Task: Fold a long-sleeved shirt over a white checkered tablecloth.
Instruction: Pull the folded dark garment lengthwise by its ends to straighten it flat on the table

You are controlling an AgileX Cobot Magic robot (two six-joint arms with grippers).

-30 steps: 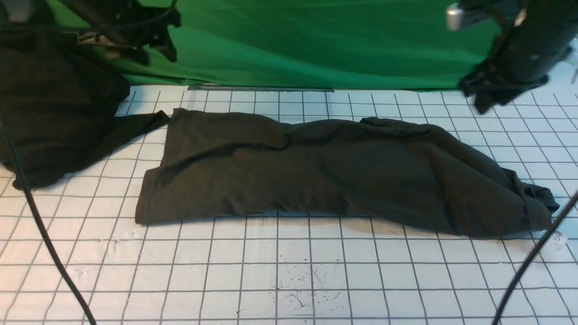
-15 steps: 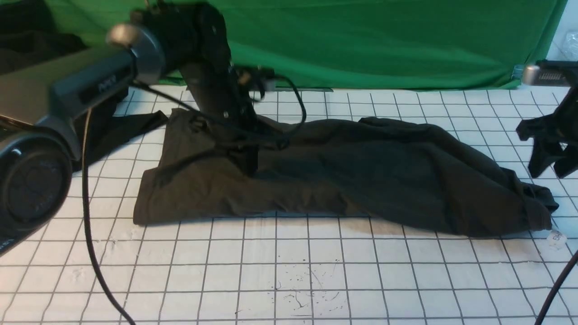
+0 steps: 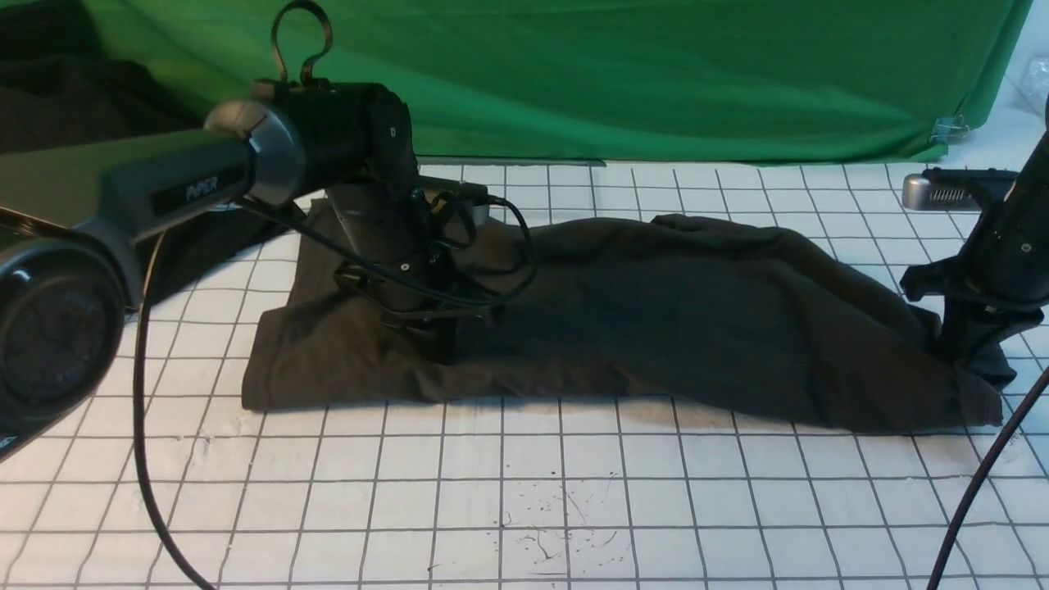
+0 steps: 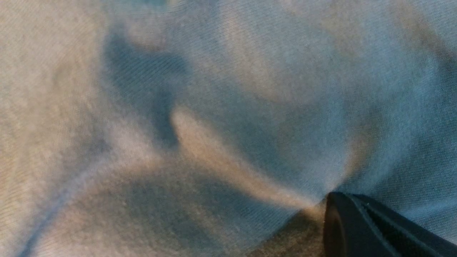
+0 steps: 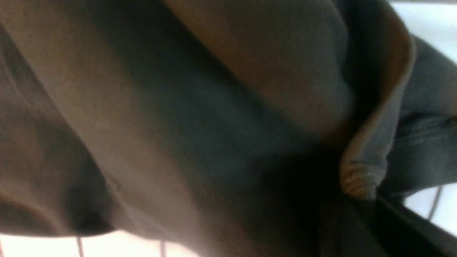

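Observation:
The long-sleeved shirt lies as a long, dark, rumpled band across the white checkered tablecloth. Its print and neck label are hidden. My left gripper points down into the shirt's left part. In the left wrist view, knit fabric fills the frame and creases run into the black fingers, which are shut on a pinch of cloth. My right gripper is pressed into the shirt's right end. In the right wrist view a rolled hem sits at the dark fingers; the gap between them is lost in shadow.
A blacker garment heap sits at the back left behind my left arm. The green backdrop cloth hangs along the far edge. Black cables trail over the tablecloth's front corners. Faint scribble marks lie front centre.
Both arms came down from above. The left gripper sank lower into the shirt's left part and bunched it. The right gripper dropped from beside the shirt onto its right end.

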